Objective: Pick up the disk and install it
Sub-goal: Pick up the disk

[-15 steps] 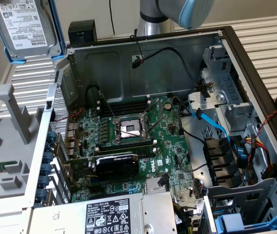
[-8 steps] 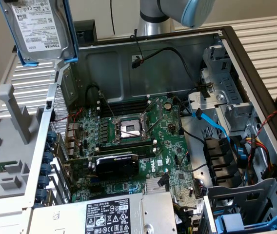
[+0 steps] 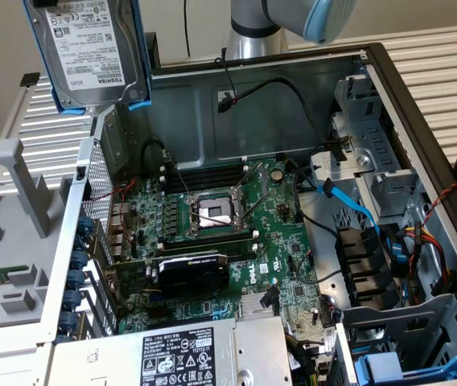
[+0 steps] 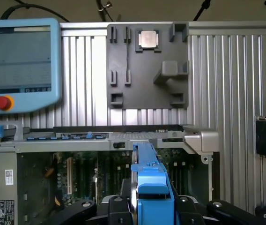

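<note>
**Claw (image 4: 152,206) clamps the disk (image 3: 92,48) by its blue carrier**

At the exterior view's left the disk hangs tilted, high above the case (image 3: 212,129), probably to clear its walls. Black fingers (image 4: 118,208) pinch the carrier's sides, sparing the drive's faces. Mid-case lies the motherboard (image 3: 286,272). At the right, well apart, stands the drive cage (image 3: 373,185).

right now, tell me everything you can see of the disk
The disk is a flat silver hard drive with a white printed label, framed by a bright blue plastic carrier. It hangs tilted in the air, clear of the open computer case. In the wrist view it stands edge-on, clamped between the gripper and its black fingers.
</note>
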You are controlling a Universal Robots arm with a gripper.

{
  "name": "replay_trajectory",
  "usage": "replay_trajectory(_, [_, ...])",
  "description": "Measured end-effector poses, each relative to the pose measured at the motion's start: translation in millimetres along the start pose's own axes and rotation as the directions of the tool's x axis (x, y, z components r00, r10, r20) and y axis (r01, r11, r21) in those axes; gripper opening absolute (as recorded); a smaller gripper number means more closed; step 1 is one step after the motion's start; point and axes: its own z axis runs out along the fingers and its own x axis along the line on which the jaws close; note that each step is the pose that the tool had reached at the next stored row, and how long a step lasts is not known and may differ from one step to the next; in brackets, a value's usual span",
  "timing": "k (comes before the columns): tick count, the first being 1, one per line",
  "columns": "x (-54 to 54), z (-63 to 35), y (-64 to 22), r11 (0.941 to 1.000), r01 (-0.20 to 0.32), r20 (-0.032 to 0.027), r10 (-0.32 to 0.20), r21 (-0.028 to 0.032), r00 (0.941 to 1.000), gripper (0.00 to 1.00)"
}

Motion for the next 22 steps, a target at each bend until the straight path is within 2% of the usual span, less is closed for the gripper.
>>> replay_trajectory(6, [10.7,0.9,-13.6,1.0,0.0,-0.0083,0.0,0.0003,1.0,0.37])
replay_trajectory(10, [15.7,1.2,-28.1,1.0,0.0,-0.0117,0.0,0.0003,0.9999,0.37])
replay_trajectory(16, [19.7,1.5,-54.8,1.0,0.0,-0.0144,0.0,0.0004,0.9999,0.37])
replay_trajectory(22, [36.4,2.6,-69.6,1.0,0.0,-0.0145,0.0,0.0004,0.9999,0.37])
